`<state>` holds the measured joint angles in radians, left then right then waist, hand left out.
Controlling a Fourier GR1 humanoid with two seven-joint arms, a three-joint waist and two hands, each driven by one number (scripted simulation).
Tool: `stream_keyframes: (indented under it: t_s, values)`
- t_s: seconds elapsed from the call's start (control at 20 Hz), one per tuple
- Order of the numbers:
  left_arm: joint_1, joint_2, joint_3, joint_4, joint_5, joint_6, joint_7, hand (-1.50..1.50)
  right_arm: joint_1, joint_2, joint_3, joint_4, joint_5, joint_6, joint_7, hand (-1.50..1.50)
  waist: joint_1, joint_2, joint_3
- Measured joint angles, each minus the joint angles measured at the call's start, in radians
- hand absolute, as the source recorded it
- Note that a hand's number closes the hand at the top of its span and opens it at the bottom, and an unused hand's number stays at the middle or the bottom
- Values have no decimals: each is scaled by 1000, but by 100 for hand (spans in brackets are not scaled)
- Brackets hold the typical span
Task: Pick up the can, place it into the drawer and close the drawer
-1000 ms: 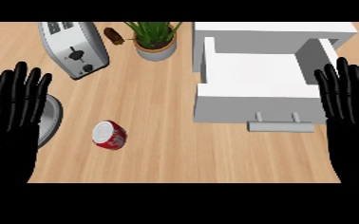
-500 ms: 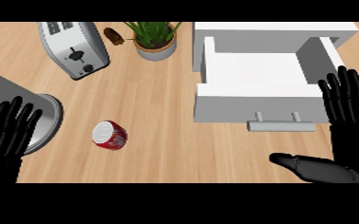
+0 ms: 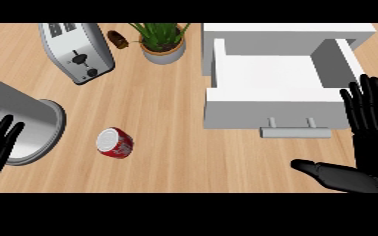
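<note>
Fingers of the right hand (image 3: 360, 125) stand straight and spread at the right edge of the frame, the thumb jutting leftward low down; it holds nothing. You see only the fingertips of the left hand (image 3: 7, 139) at the lower left edge, straight and relaxed, also empty.

Well to the right of that, left of centre, the can (image 3: 114, 142) stands upright on the bench (image 3: 170, 120), red body with the pale end on top. It sits near a grey round pot (image 3: 33, 130) at the left edge and well apart from both hands. Further up, the drawer (image 3: 277, 92) stands pulled open at the right, handle facing you, its white floor bare. At the top left are the toaster (image 3: 77, 52) and a potted plant (image 3: 162, 42).

Watch the can: standing upright, it could tip over if a finger nudges it off-centre, and it could run toward the pot. A reach across from the right hand may also brush the drawer handle and push it shut too soon.

Compared with half a second ago, the left hand has sunk further out at the edge, and the right thumb shows more; can and drawer are unmoved.
</note>
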<state>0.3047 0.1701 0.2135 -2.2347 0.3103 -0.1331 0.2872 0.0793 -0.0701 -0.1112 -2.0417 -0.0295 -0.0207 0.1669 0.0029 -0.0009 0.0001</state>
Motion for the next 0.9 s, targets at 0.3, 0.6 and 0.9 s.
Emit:
stream_keyframes:
  t_s: [0.3, 0.6, 0.9]
  values:
    - [-22, -39, -27, 47, -54, -19, 4, -150, 27, 1, -9, -46, -5, 5, 17, -150, -3, 0, 0]
    - [-43, -100, -103, 150, -167, -12, -53, -150, 35, -7, -36, -25, -30, 35, -16, -150, -4, 0, 0]
    - [-13, -150, -168, 274, -283, 18, -178, -150, 58, -20, -70, -59, -57, 58, -13, -150, -4, 0, 0]
